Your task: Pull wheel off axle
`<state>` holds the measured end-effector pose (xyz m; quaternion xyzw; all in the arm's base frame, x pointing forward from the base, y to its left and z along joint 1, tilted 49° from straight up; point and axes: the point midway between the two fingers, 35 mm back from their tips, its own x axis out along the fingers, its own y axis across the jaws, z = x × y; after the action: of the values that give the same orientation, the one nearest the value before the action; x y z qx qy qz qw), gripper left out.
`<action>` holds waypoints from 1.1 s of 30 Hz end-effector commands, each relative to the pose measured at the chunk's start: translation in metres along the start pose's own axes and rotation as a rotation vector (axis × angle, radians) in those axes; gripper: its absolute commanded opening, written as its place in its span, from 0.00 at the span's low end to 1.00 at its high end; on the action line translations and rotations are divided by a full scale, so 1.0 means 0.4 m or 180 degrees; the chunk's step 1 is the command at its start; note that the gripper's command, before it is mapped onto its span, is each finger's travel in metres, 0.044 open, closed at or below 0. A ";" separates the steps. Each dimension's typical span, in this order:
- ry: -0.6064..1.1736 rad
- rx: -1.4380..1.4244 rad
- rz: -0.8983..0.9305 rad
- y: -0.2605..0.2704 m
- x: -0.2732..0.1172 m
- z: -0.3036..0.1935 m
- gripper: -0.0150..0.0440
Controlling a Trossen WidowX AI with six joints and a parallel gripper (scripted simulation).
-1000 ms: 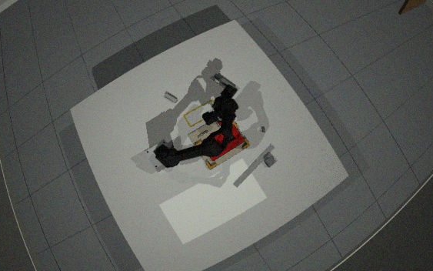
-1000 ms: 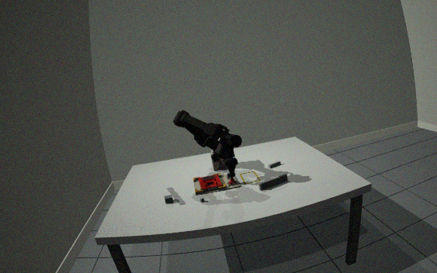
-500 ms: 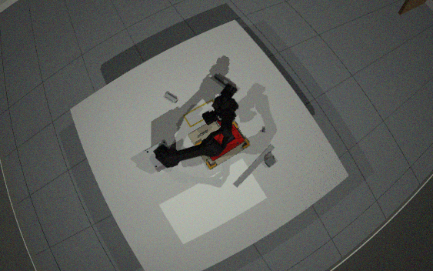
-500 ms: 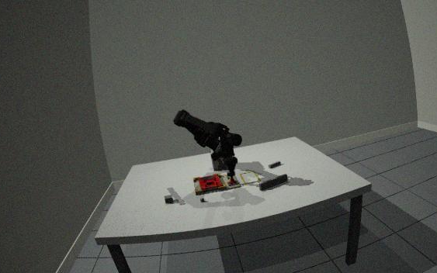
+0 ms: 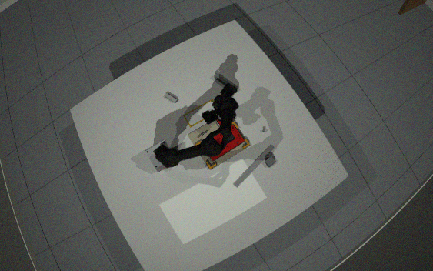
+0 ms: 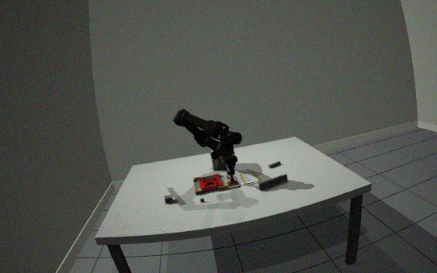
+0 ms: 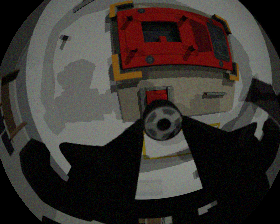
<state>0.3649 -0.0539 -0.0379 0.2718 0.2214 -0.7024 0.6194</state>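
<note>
My gripper [image 6: 231, 174] [image 7: 162, 121] points down and is shut on the wheel. The wheel [image 7: 163, 122] is a dark round piece with a grey spoked face and a dark centre hole, held between the fingertips. It hangs over the edge of a small red block [image 7: 157, 94] [image 6: 232, 181] on the tan board [image 7: 196, 104] [image 5: 200, 135]. The axle is not visible, hidden behind the wheel or too small to tell. The marked area, a thin yellow outline [image 5: 198, 108] [image 6: 253, 182] [image 7: 173, 156], lies on the table beside the board. The arm hides its near corner in the top view.
A red plate [image 5: 239, 135] [image 6: 209, 181] [image 7: 136, 40] with upright pegs sits on the board. A dark upright bar [image 6: 273, 182] stands beyond the outline. A small block [image 5: 171, 96] [image 6: 275, 164], a dark cube [image 5: 270, 158] and a small peg [image 7: 65, 38] are on the table.
</note>
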 end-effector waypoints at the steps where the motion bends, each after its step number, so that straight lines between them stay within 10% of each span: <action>1: 0.0014 0.0017 -0.0008 0.001 -0.004 0.000 0.25; 33: 0.0031 -0.0011 0.0006 -0.044 -0.095 -0.088 0.25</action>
<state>0.3637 -0.0138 -0.0254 0.2762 0.2203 -0.6990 0.6218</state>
